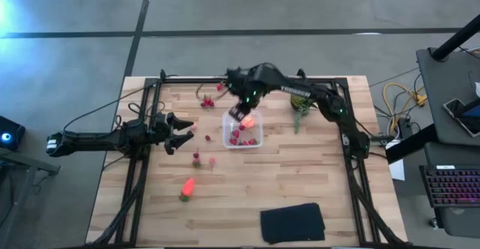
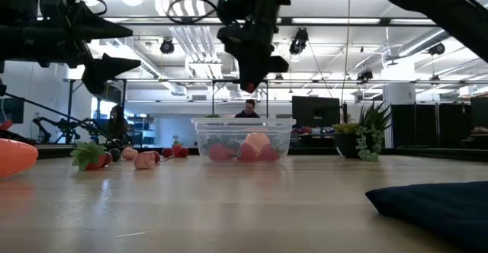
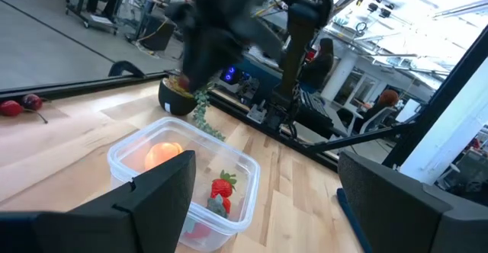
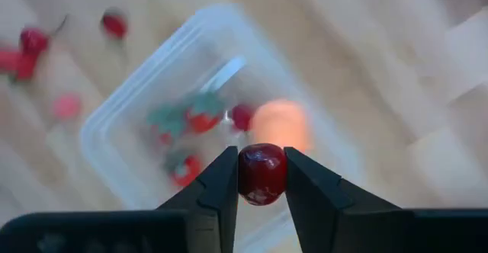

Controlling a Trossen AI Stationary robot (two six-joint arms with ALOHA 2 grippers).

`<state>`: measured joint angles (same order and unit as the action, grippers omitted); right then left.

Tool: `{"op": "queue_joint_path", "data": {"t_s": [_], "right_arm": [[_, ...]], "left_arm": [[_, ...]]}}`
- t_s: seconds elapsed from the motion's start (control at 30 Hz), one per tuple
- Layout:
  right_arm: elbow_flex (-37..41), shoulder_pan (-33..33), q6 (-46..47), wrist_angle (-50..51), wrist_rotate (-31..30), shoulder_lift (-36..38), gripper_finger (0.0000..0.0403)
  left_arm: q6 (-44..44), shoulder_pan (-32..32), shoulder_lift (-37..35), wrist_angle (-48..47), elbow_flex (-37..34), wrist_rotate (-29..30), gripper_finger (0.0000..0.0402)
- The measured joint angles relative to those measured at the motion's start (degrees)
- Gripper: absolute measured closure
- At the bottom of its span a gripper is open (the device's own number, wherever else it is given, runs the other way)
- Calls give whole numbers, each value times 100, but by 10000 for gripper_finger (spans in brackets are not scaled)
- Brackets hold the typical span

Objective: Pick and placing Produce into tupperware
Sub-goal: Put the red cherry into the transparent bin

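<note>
The clear tupperware stands mid-table. It holds a round orange-red fruit, a strawberry and other red pieces. My right gripper hovers above the box's far side, shut on a dark red cherry. My left gripper is open and empty, above the table to the left of the box. An orange carrot-like piece with a green end lies near the front left. Loose red berries lie left of the box and at the far edge. My right gripper pinches the cherry's two opposite sides between its two fingers, at their free ends. The fingers point down from above. The cherry is lifted clear, above the open tupperware.
A spiky green plant in a dark pot stands at the far right of the box. A flat black cloth lies at the near edge. A black frame runs round the table. A person sits in the room beyond.
</note>
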<state>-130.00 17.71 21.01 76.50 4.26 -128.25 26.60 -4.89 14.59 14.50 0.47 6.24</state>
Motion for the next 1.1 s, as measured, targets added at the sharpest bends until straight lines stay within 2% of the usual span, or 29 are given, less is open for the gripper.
{"op": "queue_joint_path", "data": {"t_s": [0.27,0.43,0.6,0.8,1.0,1.1], "right_arm": [[40,-735,190,16,-280,-466,298],[40,-885,151,23,-323,-631,241],[-21,-863,41,12,-1054,-632,178],[-388,-127,-421,-328,-1054,-594,149],[-362,1006,153,-680,-987,-636,171],[-349,1492,277,-649,-667,-772,183]], "left_arm": [[2,2,0,0,-1,0,95],[7,2,0,2,-2,0,95],[13,2,-9,7,0,-2,95],[18,2,-9,7,-2,-2,95],[21,2,-9,7,-2,-2,95],[21,2,-5,7,0,0,95]]}}
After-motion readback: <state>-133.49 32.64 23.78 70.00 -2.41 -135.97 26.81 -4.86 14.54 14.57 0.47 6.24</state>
